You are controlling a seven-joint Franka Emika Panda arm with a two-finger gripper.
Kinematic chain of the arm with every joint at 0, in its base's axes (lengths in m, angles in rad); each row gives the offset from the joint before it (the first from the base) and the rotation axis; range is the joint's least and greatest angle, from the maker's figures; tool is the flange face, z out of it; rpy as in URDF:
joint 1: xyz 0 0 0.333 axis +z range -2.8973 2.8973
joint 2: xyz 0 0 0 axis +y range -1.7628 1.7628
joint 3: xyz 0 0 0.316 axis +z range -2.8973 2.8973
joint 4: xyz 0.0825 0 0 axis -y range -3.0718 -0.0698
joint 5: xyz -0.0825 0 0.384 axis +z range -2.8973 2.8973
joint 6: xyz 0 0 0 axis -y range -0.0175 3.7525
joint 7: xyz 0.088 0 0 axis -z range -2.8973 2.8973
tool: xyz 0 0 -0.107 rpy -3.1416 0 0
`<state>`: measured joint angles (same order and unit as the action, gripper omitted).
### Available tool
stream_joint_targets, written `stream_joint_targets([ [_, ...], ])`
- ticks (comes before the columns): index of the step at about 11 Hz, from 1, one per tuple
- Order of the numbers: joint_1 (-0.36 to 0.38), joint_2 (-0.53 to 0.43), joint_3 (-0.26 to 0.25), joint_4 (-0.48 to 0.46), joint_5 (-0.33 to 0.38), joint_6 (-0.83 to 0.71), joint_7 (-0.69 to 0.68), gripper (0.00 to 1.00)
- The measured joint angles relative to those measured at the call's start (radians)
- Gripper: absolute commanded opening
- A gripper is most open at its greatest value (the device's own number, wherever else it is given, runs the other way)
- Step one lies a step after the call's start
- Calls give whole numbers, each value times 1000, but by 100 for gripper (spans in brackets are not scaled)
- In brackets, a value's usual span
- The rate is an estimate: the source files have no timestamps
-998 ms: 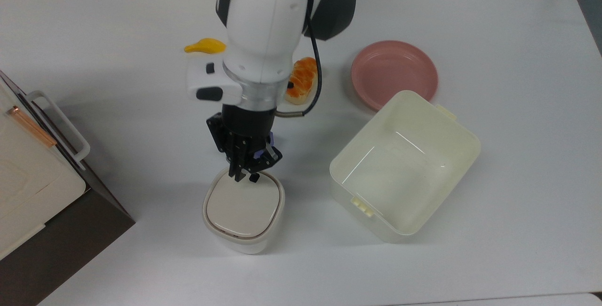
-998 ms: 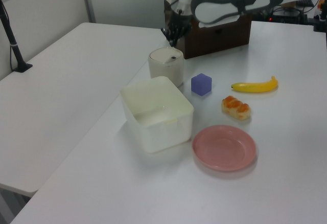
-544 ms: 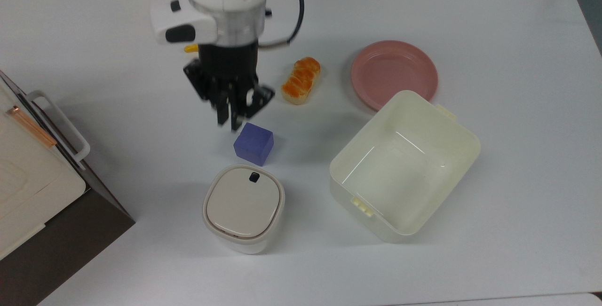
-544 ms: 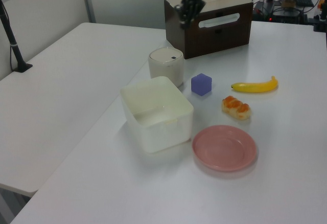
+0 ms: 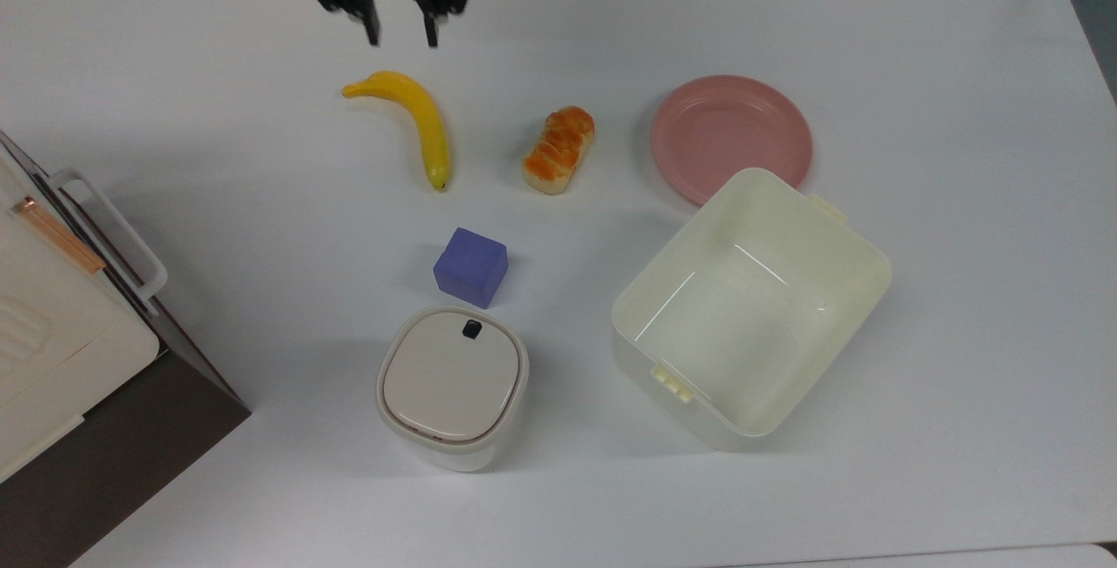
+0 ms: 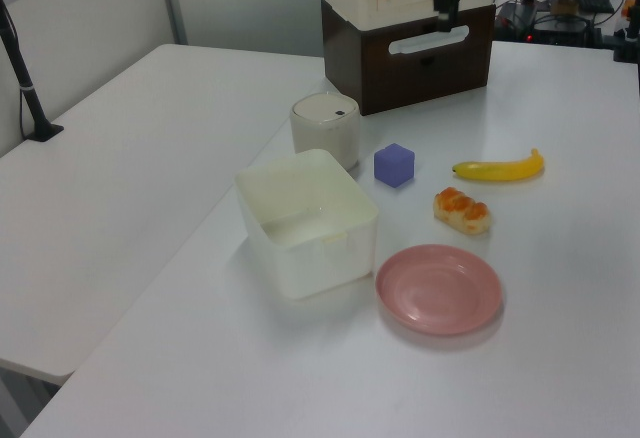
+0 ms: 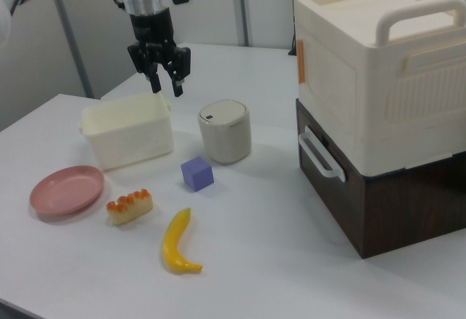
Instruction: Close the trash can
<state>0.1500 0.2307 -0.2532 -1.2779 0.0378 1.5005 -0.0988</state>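
The trash can [image 5: 451, 385] is a small cream-beige bin standing upright on the white table, its flat lid down and level with the rim, the dark button [image 5: 472, 330] on the lid's far edge. It also shows in the left view [image 6: 325, 126] and the right view [image 7: 225, 131]. My gripper [image 5: 401, 34] hangs high at the top view's upper edge, far from the bin, open with nothing between its fingers. In the right view the gripper [image 7: 166, 88] hovers well above the table, clear of the bin.
A purple cube [image 5: 471, 266] sits just beyond the bin. A banana [image 5: 419, 123], a bread roll [image 5: 558, 149] and a pink plate [image 5: 731, 136] lie farther off. A pale-yellow lidless tub [image 5: 750, 306] stands to the top view's right. A cream box on a brown stand [image 7: 371, 93] fills the top view's left edge.
My gripper left the trash can's lid, rose and travelled to the top view's upper edge, uncovering the cube and banana, and its fingers spread open. The lid stays down.
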Motion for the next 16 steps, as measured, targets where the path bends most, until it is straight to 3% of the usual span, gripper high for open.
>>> stream_joint_targets([
  [7, -4, -171, -17, -165, -5, -6, -17, 100],
  [10, 9, -174, -7, -194, -5, 12, -15, 100],
  [16, 15, -174, -7, -204, -5, 80, 143, 100],
])
